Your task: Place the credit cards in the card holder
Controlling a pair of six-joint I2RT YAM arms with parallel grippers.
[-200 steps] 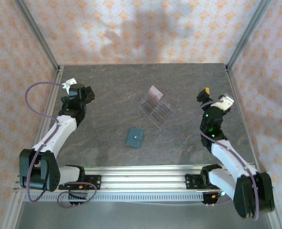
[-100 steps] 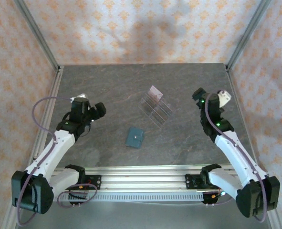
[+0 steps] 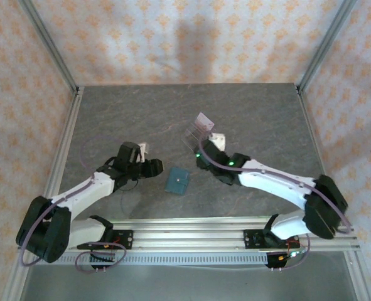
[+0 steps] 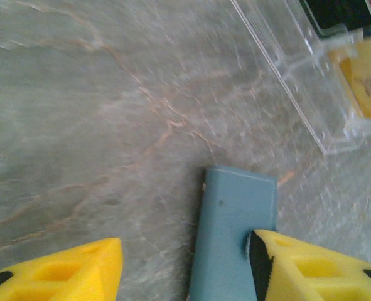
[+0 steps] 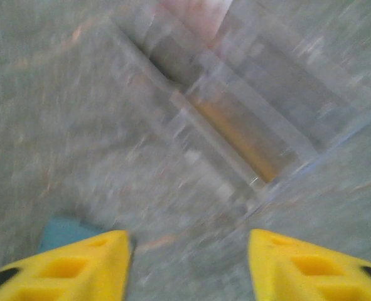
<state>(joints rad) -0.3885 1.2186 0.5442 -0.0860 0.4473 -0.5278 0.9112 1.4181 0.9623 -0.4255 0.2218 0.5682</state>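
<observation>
Across the enclosure floor, the grey veined bench (image 3: 122,113) carries everything. Next in size is a clear slotted plastic rack (image 4: 298,69), lying slantwise a little toward 1 o'clock from the bench's middle.

From above, my left end effector (image 4: 185,248) sits low over the bench at 9 o'clock of the card holder (image 3: 177,180), just beside it. Its wrist camera shows the yellow fingers (image 4: 66,269) spread apart with nothing pinched between them. The right-hand finger overlaps the holder's edge, though I cannot tell whether it touches.

My right end effector (image 5: 188,241) hangs over the near end of the rack, at 1 o'clock of the card holder. Its view is blurred, but the two yellow fingers stand well apart there too, with only bench and rack showing between them.

The card holder, a small teal square with a pale dot at its centre, lies flat and closed on the bench at 7 o'clock of the rack.

Smallest is the pale pink credit card (image 3: 203,121), standing tilted at the rack's far end, at 12 o'clock of my right end effector.
</observation>
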